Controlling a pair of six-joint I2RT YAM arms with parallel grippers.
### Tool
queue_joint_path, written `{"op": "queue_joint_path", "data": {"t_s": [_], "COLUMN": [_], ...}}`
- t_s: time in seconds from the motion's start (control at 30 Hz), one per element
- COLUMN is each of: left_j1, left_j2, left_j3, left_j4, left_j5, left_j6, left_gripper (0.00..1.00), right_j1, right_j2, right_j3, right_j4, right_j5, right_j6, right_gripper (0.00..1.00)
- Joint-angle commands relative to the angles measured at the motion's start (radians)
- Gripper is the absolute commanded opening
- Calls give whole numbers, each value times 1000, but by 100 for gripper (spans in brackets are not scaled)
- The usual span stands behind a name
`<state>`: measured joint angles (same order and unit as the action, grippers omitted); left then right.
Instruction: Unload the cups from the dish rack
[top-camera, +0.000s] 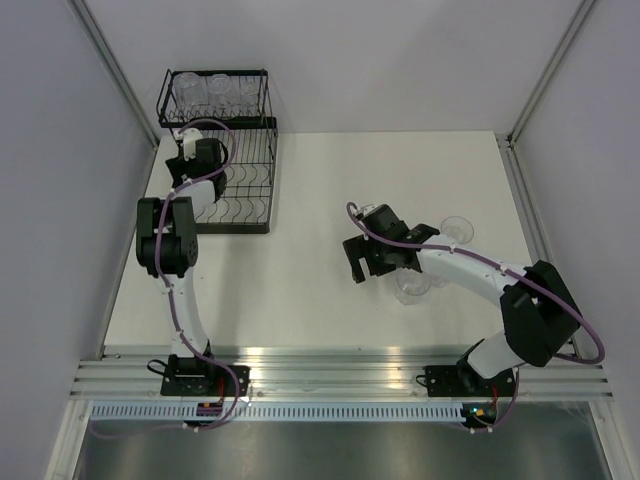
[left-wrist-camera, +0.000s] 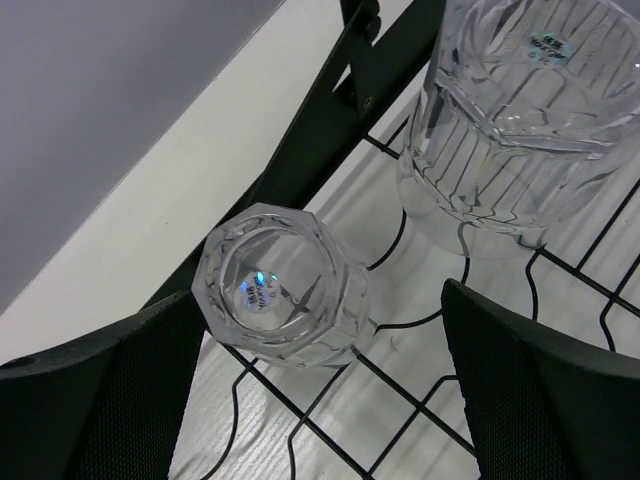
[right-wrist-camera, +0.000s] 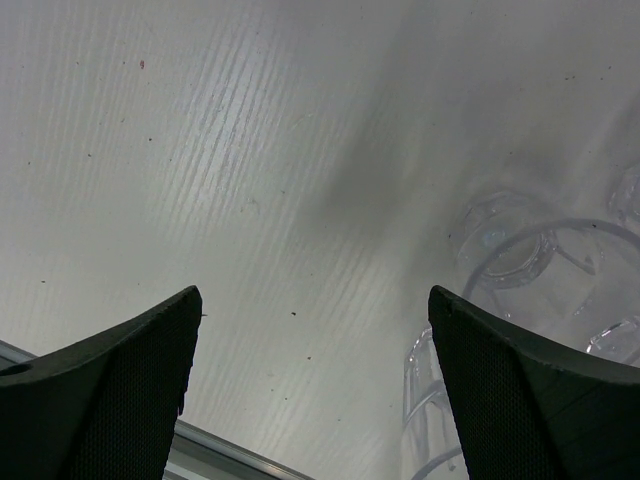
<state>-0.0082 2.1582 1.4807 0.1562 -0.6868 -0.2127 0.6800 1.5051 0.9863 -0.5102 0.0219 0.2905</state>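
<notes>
The black wire dish rack (top-camera: 250, 180) stands at the table's far left, with several clear cups (top-camera: 212, 90) in its upper tier. My left gripper (top-camera: 188, 138) hangs over the rack's left side, open. In the left wrist view an upside-down cup (left-wrist-camera: 275, 285) stands on the rack wires (left-wrist-camera: 330, 120) between my fingers (left-wrist-camera: 100, 400), close to the left one and apart from the right. A second cup (left-wrist-camera: 515, 110) stands beyond it. My right gripper (top-camera: 356, 264) is open and empty above the bare table, with clear cups (right-wrist-camera: 515, 250) to its right.
Several clear cups (top-camera: 457, 230) (top-camera: 410, 285) sit on the white table (top-camera: 300, 290) near the right arm. Grey walls close in the left, back and right sides. An aluminium rail (top-camera: 330, 375) runs along the near edge.
</notes>
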Motion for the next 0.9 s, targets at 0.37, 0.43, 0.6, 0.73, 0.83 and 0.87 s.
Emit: {"op": "queue_joint_path", "data": {"t_s": [0.37,0.43,0.6,0.73,0.83,0.87], "left_j1": [53,54,56,53,48,45], "left_j2": [72,65,22,-6,-50,-67], "left_j3": [168,162,93,89,60,43], "left_j4": [-55,-53,-26,-87,-141,-147], "left_j5": [-11,-10,7,23,10,4], "left_j6": [-20,-31,-68,-91,-112,-125], "left_gripper": [86,75,38,15,3,2], "right_j1": [7,7,7,7,6,7], "right_j2": [47,49,50,47,40,38], "right_j3": [58,57,49,49,43,41], "right_j4": [16,15,12,15,24,29], "right_j5": [3,3,7,6,1,-2], "right_j6": [-20,-22,-25,-28,-28,-28], "right_gripper": [98,98,98,98,98,98]}}
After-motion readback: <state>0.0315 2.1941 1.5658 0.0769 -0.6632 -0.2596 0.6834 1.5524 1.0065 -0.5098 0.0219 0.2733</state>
